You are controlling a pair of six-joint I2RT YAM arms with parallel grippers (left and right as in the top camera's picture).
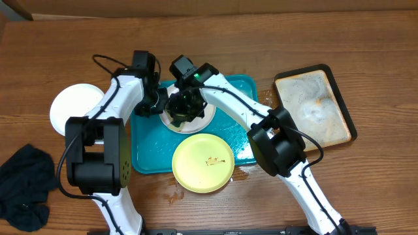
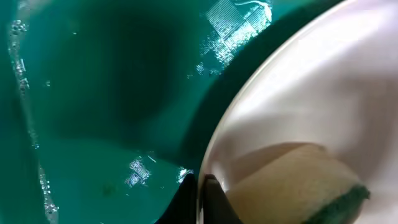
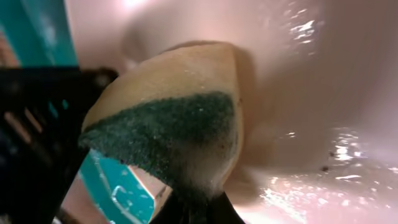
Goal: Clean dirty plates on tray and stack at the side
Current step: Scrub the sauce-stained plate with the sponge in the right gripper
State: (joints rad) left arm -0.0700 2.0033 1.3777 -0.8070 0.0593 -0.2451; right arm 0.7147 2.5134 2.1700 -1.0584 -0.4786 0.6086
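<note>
Wooden surface (image 1: 274, 39) carried a turquoise tray (image 1: 147, 150) at centre. A white plate (image 1: 204, 119) lay in the far half of the tray, both arms working over it.

Left hand (image 1: 160, 104): closed on the left rim of the white plate (image 2: 311, 81). The left wrist view showed its dark fingertips (image 2: 211, 193) pinching the rim from either side, with the wet tray (image 2: 93, 93) floor just beside them.

Right hand (image 1: 183, 108): clamped on a sponge (image 3: 174, 130), yellow body with a green scouring face. The fingertips (image 3: 199, 208) held it from the near edge of the right wrist view. The sponge (image 2: 298, 180) was pressed into the bowl of the white plate (image 3: 298, 74). The plate surface was wet and shiny, with a few small dark specks to the right of the sponge.

A yellow-green plate (image 1: 203, 162) lay at the near edge of the tray, overhanging the rim toward the surface, with a small brownish smear near its middle.

A second white plate (image 1: 75, 108) sat off the tray, on the surface at far left, well apart from the others.

A black-rimmed soapy tray (image 1: 313, 108) stood to the right of the turquoise tray, full of foam. A dark cloth (image 1: 23, 186) lay bunched at near left. Water had pooled on the surface by the tray's near edge.
</note>
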